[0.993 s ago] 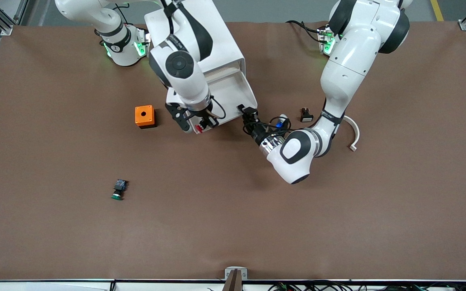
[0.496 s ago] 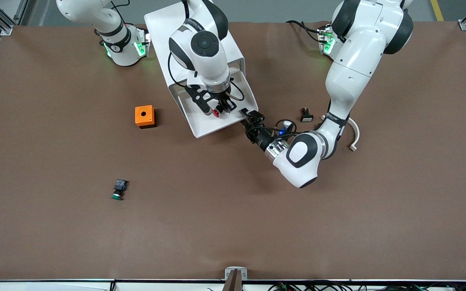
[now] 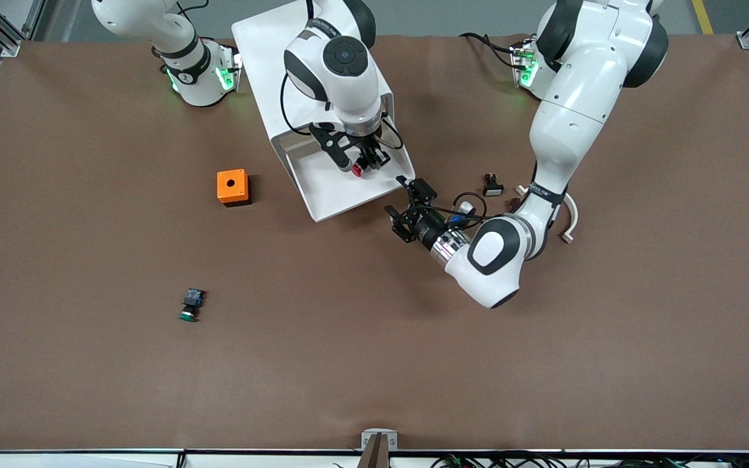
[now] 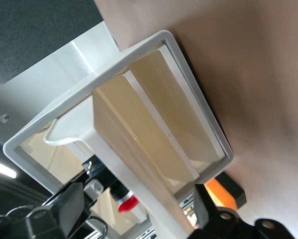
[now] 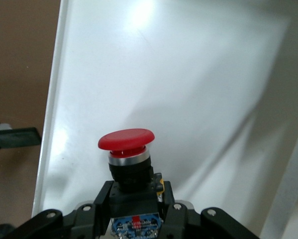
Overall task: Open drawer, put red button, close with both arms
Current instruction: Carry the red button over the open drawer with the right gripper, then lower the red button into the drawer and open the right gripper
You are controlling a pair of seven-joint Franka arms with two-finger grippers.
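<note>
The white drawer (image 3: 322, 188) stands pulled out of its cabinet (image 3: 264, 45) toward the front camera. My right gripper (image 3: 363, 162) hangs over the drawer's floor, shut on the red button (image 3: 356, 171). In the right wrist view the fingers (image 5: 96, 204) clamp the black body of the red button (image 5: 126, 140), cap pointing at the drawer floor (image 5: 188, 74). My left gripper (image 3: 411, 209) is open, just off the drawer's front corner toward the left arm's end. In the left wrist view the cabinet's open front is in sight with the drawer's side, and the red button (image 4: 129, 203) shows past it.
An orange box (image 3: 231, 187) sits beside the drawer toward the right arm's end. A green-capped switch (image 3: 189, 305) lies nearer the front camera. A small black-and-white switch (image 3: 491, 185) and a white curved piece (image 3: 569, 218) lie by the left arm.
My right gripper carried the red button from the drawer's front edge to over the drawer's inside. My left gripper opened, let go of the drawer front and drew back a little.
</note>
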